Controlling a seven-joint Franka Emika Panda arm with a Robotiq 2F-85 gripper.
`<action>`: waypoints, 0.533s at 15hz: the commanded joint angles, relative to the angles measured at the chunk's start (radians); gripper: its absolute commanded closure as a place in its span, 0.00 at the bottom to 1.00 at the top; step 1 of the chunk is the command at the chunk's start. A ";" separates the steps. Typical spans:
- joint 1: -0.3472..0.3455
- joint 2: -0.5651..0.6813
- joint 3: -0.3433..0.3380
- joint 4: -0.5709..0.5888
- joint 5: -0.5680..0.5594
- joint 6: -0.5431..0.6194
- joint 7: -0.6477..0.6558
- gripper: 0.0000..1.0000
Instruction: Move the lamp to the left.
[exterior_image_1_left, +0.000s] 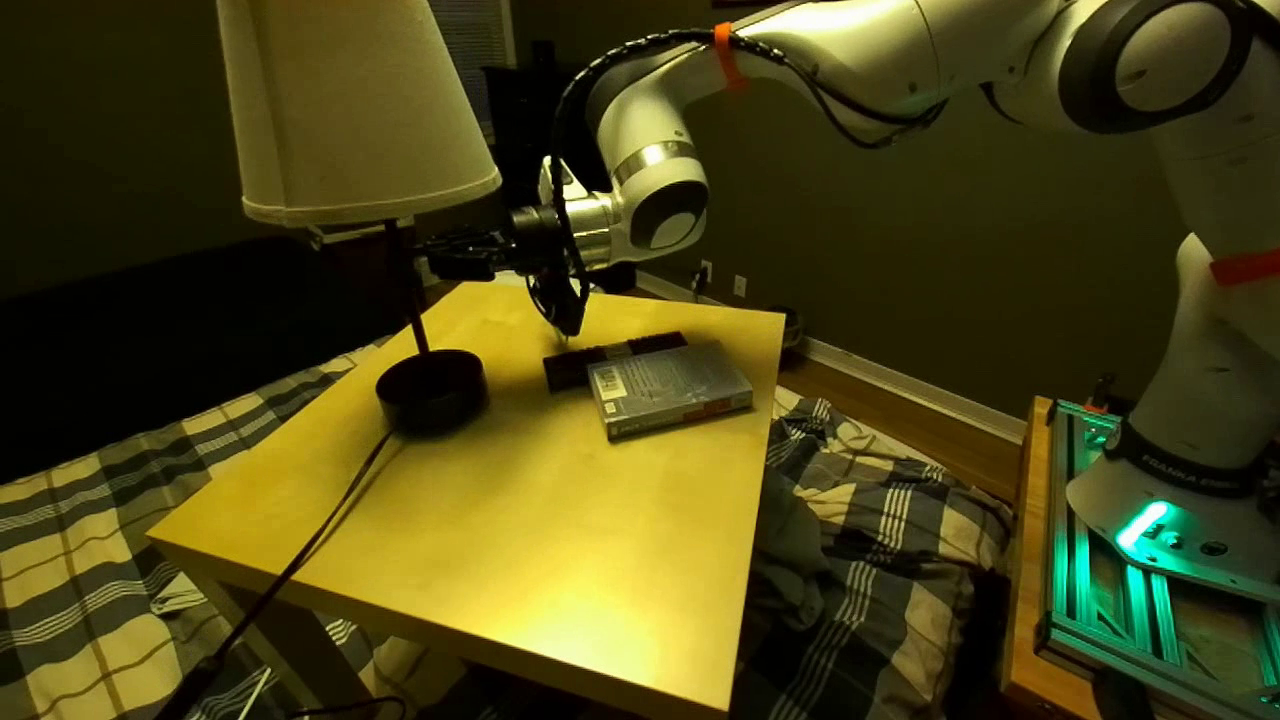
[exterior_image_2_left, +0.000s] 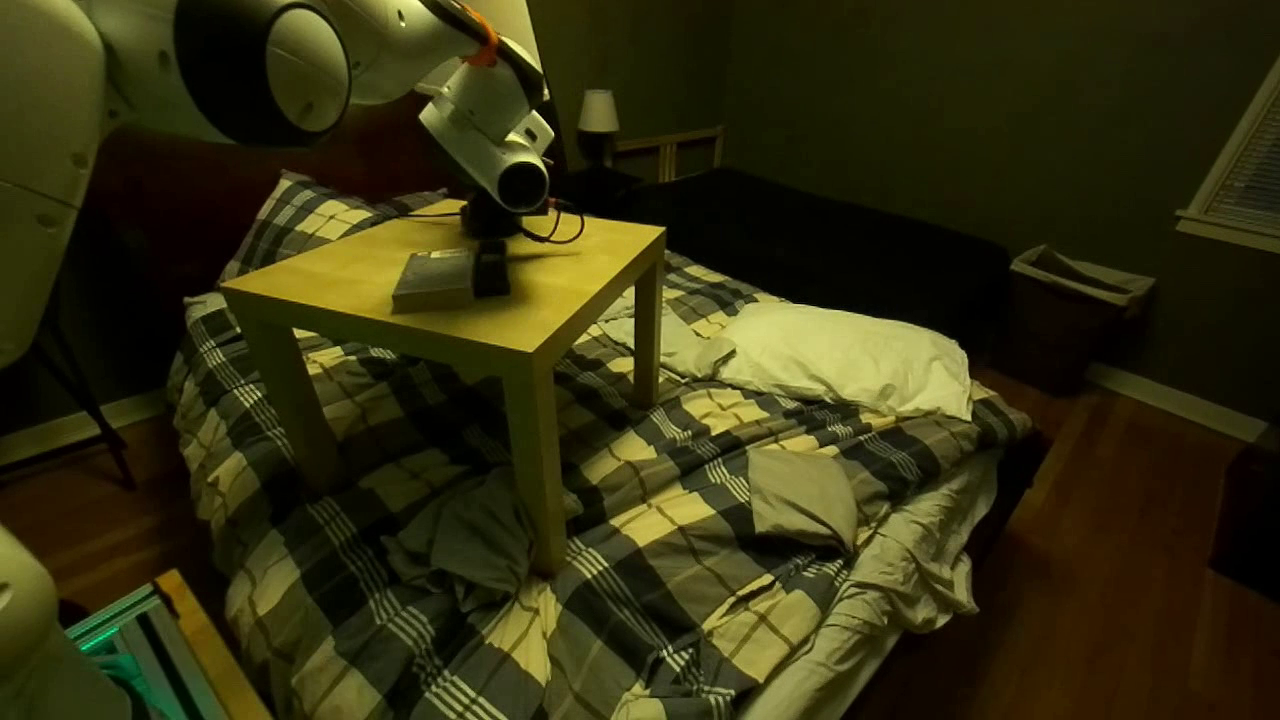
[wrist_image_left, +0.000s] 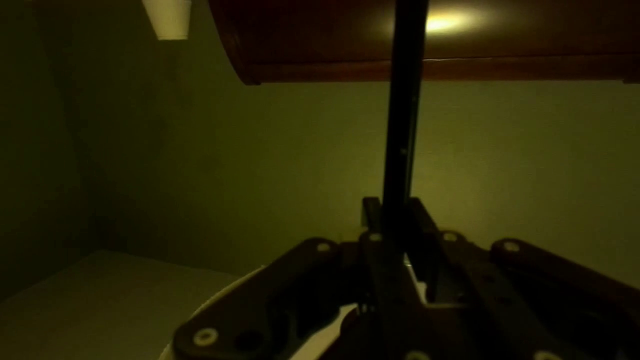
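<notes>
Where slender, lamp (exterior_image_1_left: 365, 150) between jaws.

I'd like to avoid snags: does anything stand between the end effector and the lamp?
Nothing visible does. In the wrist view, the end effector has the lamp's stem between its fingers, with no visible gap. In an exterior view, the grey book-like item lies on the tabletop, apart from the lamp's base.

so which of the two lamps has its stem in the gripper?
The large lamp on the table: the gripper has its dark stem between its jaws. The small lamp stands apart in the background.
</notes>
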 joint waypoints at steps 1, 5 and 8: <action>0.041 0.012 0.008 0.037 -0.077 -0.027 0.073 0.96; 0.080 0.055 0.023 0.079 -0.163 -0.041 0.104 0.96; 0.103 0.108 0.035 0.148 -0.193 -0.046 0.103 0.96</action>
